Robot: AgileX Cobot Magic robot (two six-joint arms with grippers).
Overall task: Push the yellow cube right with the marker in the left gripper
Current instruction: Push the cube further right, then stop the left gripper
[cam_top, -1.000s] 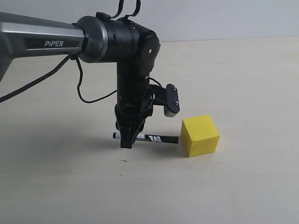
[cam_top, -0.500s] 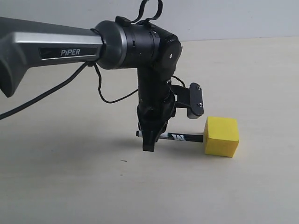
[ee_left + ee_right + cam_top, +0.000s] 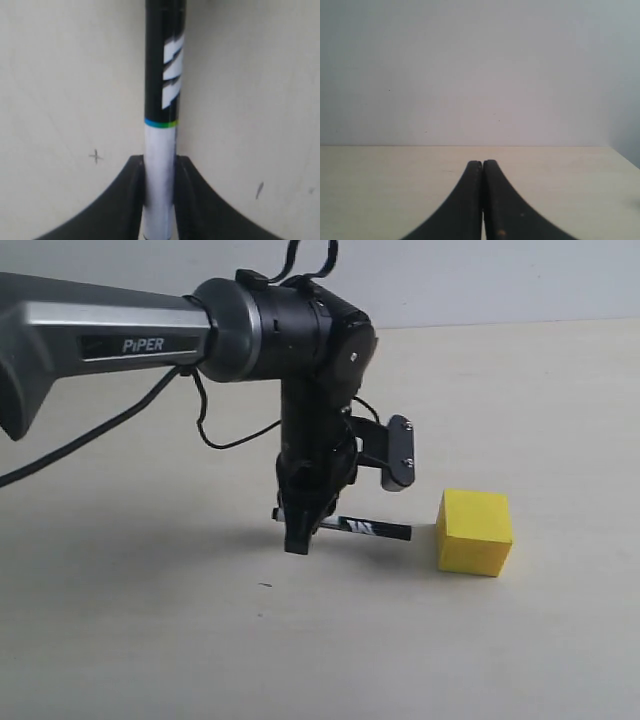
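The yellow cube (image 3: 474,531) rests on the beige table at the right. My left gripper (image 3: 298,538) points down, shut on the white half of the marker (image 3: 362,528), which lies level just above the table. The marker's black lettered end points at the cube and stops a small gap short of it. In the left wrist view the jaws clamp the marker's (image 3: 161,130) white barrel at my left gripper (image 3: 160,172); the cube is out of that view. My right gripper (image 3: 482,167) is shut with nothing between its fingers and faces a pale wall.
The silver PIPER arm (image 3: 110,340) with black cables reaches in from the left. Small pen marks (image 3: 264,585) dot the beige table (image 3: 150,640). A pale wall stands behind the table's far edge.
The left gripper pushed the cube right with the marker, then drew back left and slightly up. A gap has opened between the marker's end and the cube, which stays at its new place.
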